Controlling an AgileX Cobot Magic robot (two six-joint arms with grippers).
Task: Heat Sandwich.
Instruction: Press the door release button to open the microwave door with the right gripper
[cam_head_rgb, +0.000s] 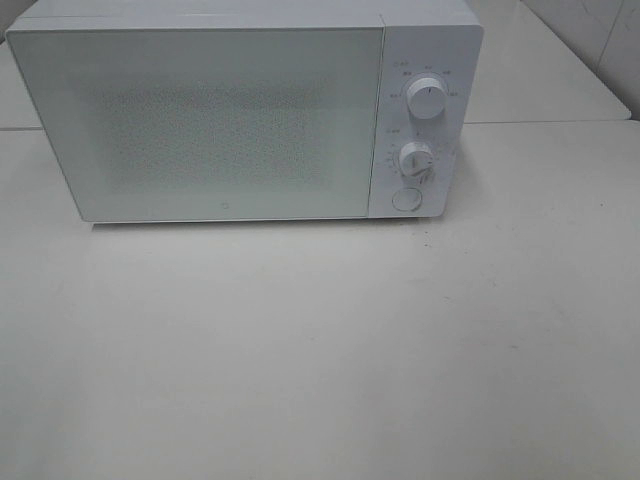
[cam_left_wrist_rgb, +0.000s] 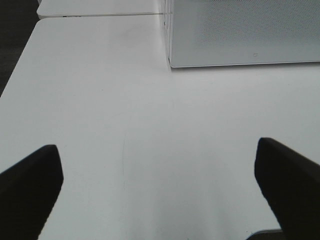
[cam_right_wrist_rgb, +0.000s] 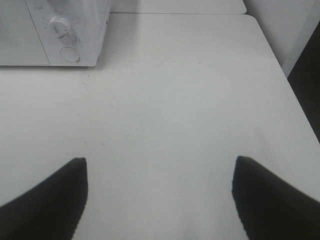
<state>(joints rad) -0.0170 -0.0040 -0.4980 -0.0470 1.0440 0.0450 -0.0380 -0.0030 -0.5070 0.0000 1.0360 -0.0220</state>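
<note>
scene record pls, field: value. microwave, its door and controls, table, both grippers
microwave: white, at the back of the table
door: closed, inside not visible
controls: upper knob, lower knob, round button, all on the panel right of the door
sandwich: not in view in any camera
left gripper: open, nothing between the jaws, above bare table in front of the microwave
right gripper: open, nothing between the jaws, above bare table
arms in exterior high view: not in view
</note>
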